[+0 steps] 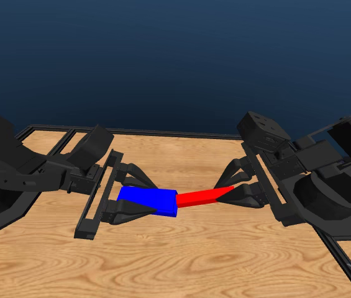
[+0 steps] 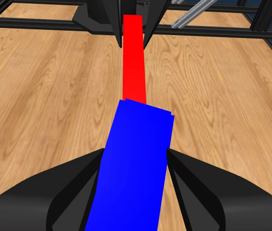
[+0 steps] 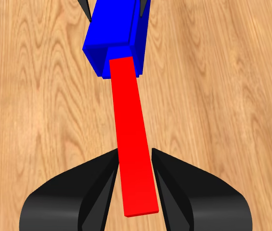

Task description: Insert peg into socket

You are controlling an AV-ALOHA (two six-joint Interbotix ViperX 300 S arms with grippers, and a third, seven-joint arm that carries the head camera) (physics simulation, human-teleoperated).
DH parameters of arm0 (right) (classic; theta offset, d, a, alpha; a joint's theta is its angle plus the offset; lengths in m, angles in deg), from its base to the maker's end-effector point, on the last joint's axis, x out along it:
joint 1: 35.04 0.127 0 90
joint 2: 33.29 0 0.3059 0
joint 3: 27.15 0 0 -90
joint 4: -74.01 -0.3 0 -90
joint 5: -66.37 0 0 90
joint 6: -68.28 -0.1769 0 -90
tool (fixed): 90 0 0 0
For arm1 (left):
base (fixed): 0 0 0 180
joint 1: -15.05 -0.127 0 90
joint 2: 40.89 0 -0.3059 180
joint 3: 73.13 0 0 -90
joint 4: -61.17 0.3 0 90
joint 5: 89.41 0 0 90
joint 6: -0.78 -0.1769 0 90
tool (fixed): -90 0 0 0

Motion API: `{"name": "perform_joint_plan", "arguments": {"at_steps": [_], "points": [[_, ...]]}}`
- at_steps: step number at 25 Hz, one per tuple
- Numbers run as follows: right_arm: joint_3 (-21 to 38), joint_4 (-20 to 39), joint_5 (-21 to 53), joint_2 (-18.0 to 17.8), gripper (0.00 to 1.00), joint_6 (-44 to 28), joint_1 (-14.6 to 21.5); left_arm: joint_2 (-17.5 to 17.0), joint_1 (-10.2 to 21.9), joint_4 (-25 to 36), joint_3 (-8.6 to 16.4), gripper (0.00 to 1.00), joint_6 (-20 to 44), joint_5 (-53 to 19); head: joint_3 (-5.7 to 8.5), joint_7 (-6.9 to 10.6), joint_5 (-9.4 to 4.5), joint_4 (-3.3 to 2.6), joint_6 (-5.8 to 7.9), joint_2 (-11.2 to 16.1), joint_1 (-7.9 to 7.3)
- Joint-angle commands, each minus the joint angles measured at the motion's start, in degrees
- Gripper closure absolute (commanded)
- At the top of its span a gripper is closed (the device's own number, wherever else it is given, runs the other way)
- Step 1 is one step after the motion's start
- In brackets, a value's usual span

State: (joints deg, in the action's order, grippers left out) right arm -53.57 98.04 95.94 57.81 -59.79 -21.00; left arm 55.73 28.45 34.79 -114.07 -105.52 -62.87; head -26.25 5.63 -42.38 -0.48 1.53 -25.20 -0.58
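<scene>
The blue socket (image 1: 149, 201) hangs above the table's middle, with my left gripper (image 1: 139, 198) shut on it. The red peg (image 1: 199, 197) runs from the socket's right end to my right gripper (image 1: 237, 194), which is shut on its far end. The peg's tip sits inside the socket's open mouth. In the left wrist view the socket (image 2: 133, 166) fills the space between the jaws, and the peg (image 2: 134, 60) stretches away beyond it. In the right wrist view the peg (image 3: 132, 144) lies between the jaws and enters the socket (image 3: 114, 33).
The wooden table (image 1: 163, 261) lies below both grippers. A black frame (image 1: 163, 131) borders its far edge, and another rail (image 1: 349, 267) runs along the right side. Both arms' bulky bodies flank the middle.
</scene>
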Motion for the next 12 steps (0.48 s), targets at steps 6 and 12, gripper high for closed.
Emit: {"name": "perform_joint_plan", "arguments": {"at_steps": [6,12], "points": [[3.16,0.59,-2.62,-3.60,1.00,-2.49,-0.71,0.43,-0.23,1.13,1.32,1.00,0.75,1.82,0.53,-0.14,0.64,0.10,0.28,0.10,-0.62],[5.23,-2.72,-11.30,-8.22,1.00,1.40,-3.27,0.65,-0.22,1.19,1.77,1.00,1.68,2.13,0.57,-0.39,0.58,0.15,0.33,0.33,-0.81]]}}
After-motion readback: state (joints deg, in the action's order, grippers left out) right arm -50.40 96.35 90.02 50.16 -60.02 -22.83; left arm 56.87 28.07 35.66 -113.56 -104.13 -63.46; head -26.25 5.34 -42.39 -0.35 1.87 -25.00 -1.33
